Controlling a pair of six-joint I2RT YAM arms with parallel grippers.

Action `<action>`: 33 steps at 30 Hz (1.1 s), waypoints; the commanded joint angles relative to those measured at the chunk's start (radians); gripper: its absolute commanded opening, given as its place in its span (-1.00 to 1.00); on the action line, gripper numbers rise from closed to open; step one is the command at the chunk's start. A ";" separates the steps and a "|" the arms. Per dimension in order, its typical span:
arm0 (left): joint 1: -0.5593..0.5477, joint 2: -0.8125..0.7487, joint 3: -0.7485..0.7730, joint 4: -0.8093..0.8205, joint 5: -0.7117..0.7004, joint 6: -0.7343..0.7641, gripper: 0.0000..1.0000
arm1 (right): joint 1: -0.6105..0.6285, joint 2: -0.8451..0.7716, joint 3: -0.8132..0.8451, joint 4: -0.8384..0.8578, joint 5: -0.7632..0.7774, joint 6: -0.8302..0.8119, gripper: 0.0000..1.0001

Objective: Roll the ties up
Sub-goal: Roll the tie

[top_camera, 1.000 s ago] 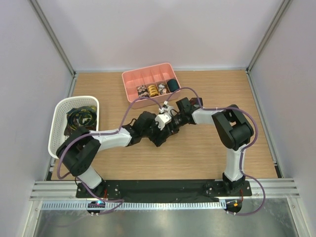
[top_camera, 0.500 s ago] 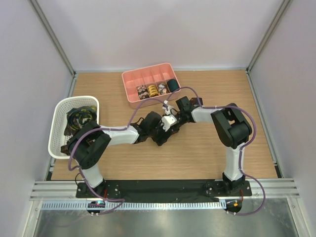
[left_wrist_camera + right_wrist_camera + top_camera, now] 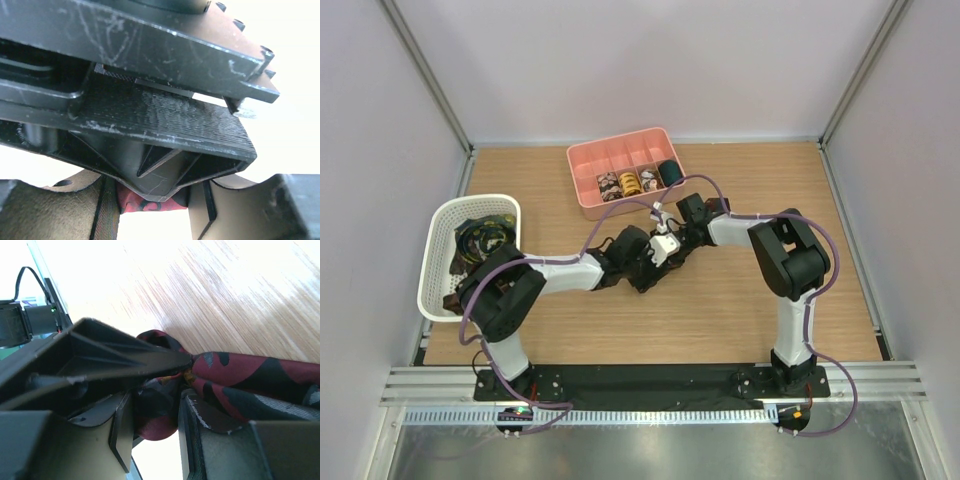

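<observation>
Robot lab cell, no question: plain pale wall panels [image 3: 650,70] close in beyond and to either side of the left gripper [image 3: 645,275] and right gripper [image 3: 668,262], with metal frame posts [image 3: 425,75] up the corners. Beneath both, a wooden tabletop [image 3: 720,300]. Back behind them, the arms [image 3: 570,272] stand bolted to a black base plate [image 3: 650,382], a slotted white cable duct [image 3: 650,415] alongside.

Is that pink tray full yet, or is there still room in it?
Partly full. The pink tray holds four rolled ties in the row nearer the arms. The compartments in the far row look empty.
</observation>
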 commanded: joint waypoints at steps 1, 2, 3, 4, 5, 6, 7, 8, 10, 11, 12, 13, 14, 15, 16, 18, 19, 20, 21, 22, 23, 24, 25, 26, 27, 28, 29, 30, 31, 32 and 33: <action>0.012 0.024 0.026 -0.036 -0.028 -0.016 0.02 | 0.014 0.046 -0.006 -0.065 0.141 -0.069 -0.81; 0.012 0.026 0.029 -0.038 -0.030 -0.020 0.28 | 0.012 0.047 -0.005 -0.065 0.141 -0.072 -0.81; 0.012 0.026 0.029 -0.038 -0.030 -0.018 0.31 | 0.012 0.047 -0.006 -0.066 0.139 -0.072 -0.80; 0.014 0.026 0.028 -0.038 -0.031 -0.018 0.31 | 0.012 0.047 -0.006 -0.066 0.136 -0.073 -0.80; 0.012 0.027 0.029 -0.038 -0.031 -0.018 0.30 | 0.012 0.047 -0.009 -0.063 0.134 -0.073 -0.80; 0.012 0.029 0.032 -0.038 -0.033 -0.018 0.27 | 0.014 0.046 -0.008 -0.063 0.137 -0.078 -0.80; 0.012 0.029 0.034 -0.038 -0.040 -0.021 0.25 | 0.012 0.047 -0.009 -0.063 0.140 -0.078 -0.81; 0.012 0.030 0.035 -0.038 -0.041 -0.020 0.20 | 0.015 0.047 -0.009 -0.065 0.141 -0.078 -0.80; 0.012 0.038 0.041 -0.063 -0.034 -0.013 0.06 | 0.012 0.050 -0.009 -0.065 0.142 -0.078 -0.80; 0.012 0.042 0.044 -0.067 -0.036 -0.012 -0.12 | 0.014 0.050 -0.009 -0.063 0.141 -0.078 -0.80; 0.012 0.053 0.051 -0.083 -0.036 -0.010 -0.23 | 0.012 0.047 -0.011 -0.062 0.142 -0.078 -0.76; 0.012 0.059 0.063 -0.094 -0.040 -0.012 -0.29 | 0.014 0.044 -0.014 -0.059 0.144 -0.078 -0.73; 0.012 0.064 0.066 -0.110 -0.054 -0.013 -0.37 | 0.012 0.041 -0.016 -0.055 0.148 -0.077 -0.68; 0.012 0.069 0.066 -0.113 -0.056 -0.016 -0.37 | 0.014 0.032 -0.019 -0.054 0.153 -0.073 -0.57; 0.011 0.072 0.064 -0.114 -0.054 -0.020 -0.37 | 0.014 0.030 -0.016 -0.054 0.157 -0.066 -0.49; 0.011 0.075 0.060 -0.119 -0.060 -0.032 -0.37 | 0.012 0.017 -0.014 -0.051 0.159 -0.058 -0.36; 0.012 0.075 0.061 -0.120 -0.068 -0.035 -0.38 | 0.012 0.010 -0.014 -0.051 0.157 -0.052 -0.31; 0.011 0.076 0.060 -0.126 -0.080 -0.039 -0.41 | 0.012 0.004 -0.013 -0.049 0.159 -0.043 -0.22; 0.012 0.079 0.063 -0.131 -0.080 -0.041 -0.42 | 0.011 -0.008 -0.011 -0.049 0.162 -0.041 -0.19; 0.011 0.084 0.066 -0.139 -0.079 -0.039 -0.45 | 0.014 -0.016 -0.006 -0.052 0.167 -0.037 -0.16; 0.011 0.088 0.074 -0.152 -0.077 -0.044 -0.45 | 0.014 -0.022 -0.003 -0.055 0.173 -0.028 -0.14; 0.011 0.092 0.077 -0.156 -0.079 -0.046 -0.45 | 0.011 -0.026 0.001 -0.057 0.174 -0.023 -0.13; 0.011 0.098 0.080 -0.159 -0.077 -0.047 -0.45 | 0.006 -0.037 0.009 -0.054 0.170 -0.017 -0.14; 0.011 0.099 0.081 -0.160 -0.076 -0.049 -0.45 | 0.003 -0.043 0.009 -0.049 0.165 0.002 -0.13; 0.011 0.105 0.081 -0.160 -0.070 -0.047 -0.45 | -0.007 -0.046 0.010 -0.045 0.144 0.011 -0.11; 0.011 0.108 0.084 -0.160 -0.070 -0.047 -0.45 | -0.015 -0.055 0.009 -0.030 0.128 0.022 -0.09; 0.011 0.116 0.084 -0.160 -0.068 -0.049 -0.45 | -0.020 -0.059 0.006 -0.016 0.110 0.028 0.05; 0.011 0.119 0.089 -0.162 -0.068 -0.049 -0.45 | -0.024 -0.062 0.004 -0.009 0.092 0.040 0.08; 0.011 0.122 0.089 -0.165 -0.067 -0.049 -0.45 | -0.031 -0.071 0.000 0.000 0.078 0.043 0.10; 0.011 0.128 0.092 -0.166 -0.067 -0.049 -0.46 | -0.034 -0.074 0.000 0.000 0.078 0.043 0.10; 0.011 0.131 0.095 -0.168 -0.067 -0.050 -0.46 | -0.037 -0.079 0.000 -0.002 0.082 0.046 0.10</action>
